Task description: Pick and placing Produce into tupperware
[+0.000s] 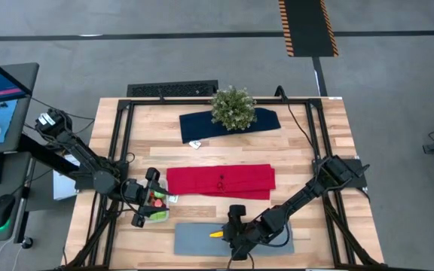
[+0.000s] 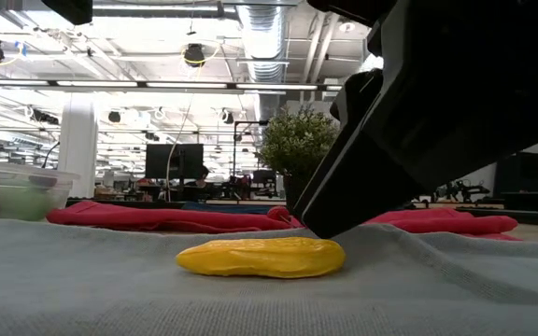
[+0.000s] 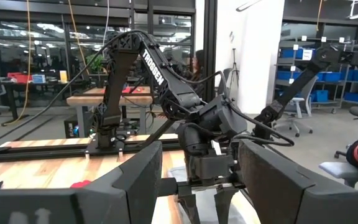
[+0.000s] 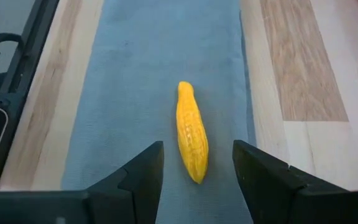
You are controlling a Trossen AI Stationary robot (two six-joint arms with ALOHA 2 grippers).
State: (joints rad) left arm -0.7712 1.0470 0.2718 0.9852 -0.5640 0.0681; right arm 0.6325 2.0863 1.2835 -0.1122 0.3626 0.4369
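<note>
A yellow ridged toy produce piece (image 4: pixel 191 134) lies flat on the grey mat (image 1: pixel 194 242) near the table's front edge. My right gripper (image 4: pixel 197 152) slants down over it, open. One finger stands on each side of the piece's near end, with a gap on both sides. The clear tupperware (image 1: pixel 159 205) rests on the table left of the mat, with red and green produce inside; it shows also in the low view (image 2: pixel 12 191). My left gripper (image 1: pixel 145 199) hovers above the tupperware, open and holding nothing.
A red cloth (image 1: pixel 221 181) lies across the table's middle, just beyond the mat. Farther back, a bushy potted plant (image 1: pixel 233 108) stands on a navy cloth (image 1: pixel 202 124). Black frame rails run along the table's left and right sides.
</note>
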